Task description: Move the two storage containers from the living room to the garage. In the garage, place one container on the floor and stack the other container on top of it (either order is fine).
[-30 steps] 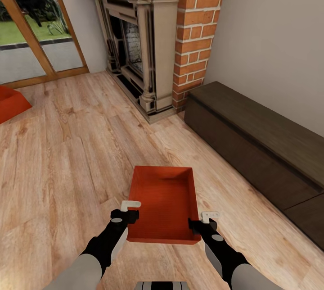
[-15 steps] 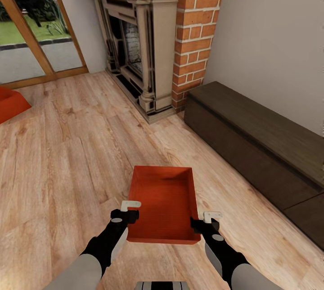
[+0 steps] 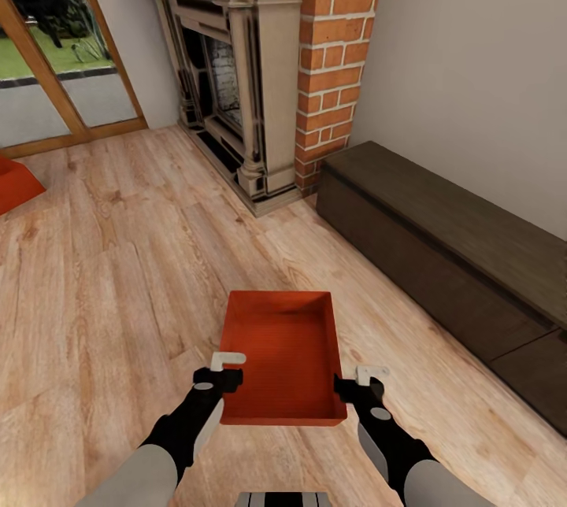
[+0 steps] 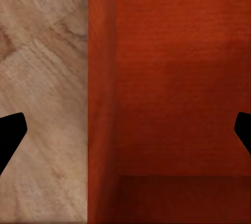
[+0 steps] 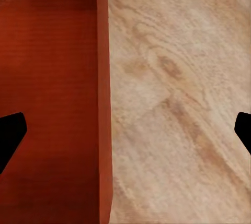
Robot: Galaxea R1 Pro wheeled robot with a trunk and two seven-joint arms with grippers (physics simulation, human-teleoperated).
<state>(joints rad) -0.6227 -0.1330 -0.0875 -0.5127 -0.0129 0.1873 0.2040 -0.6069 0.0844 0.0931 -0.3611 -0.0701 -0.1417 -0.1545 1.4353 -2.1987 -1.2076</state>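
One orange-red storage container point(image 3: 283, 357) sits low in front of me over the living room's wood-plank floor point(image 3: 118, 255). My left gripper point(image 3: 228, 369) is open and straddles the container's left wall near its near corner. In the left wrist view the container wall point(image 4: 102, 78) runs between the left gripper's point(image 4: 125, 135) wide-spread fingers. My right gripper point(image 3: 358, 381) is open in the same way over the right wall point(image 5: 102, 78). The fingertips point(image 5: 10, 130) stay well off that wall. A corner of the second container point(image 3: 12, 184) shows at the far left.
A stone fireplace point(image 3: 236, 58) with a brick column point(image 3: 335, 58) stands ahead. A long dark low cabinet point(image 3: 441, 247) runs along the right wall. Glass doors point(image 3: 47, 74) with wooden frames lie at the far left.
The whole picture has slid slightly left, so the camera has moved. The right gripper has edged a little to the right relative to the container's right wall. Both grippers stay open.
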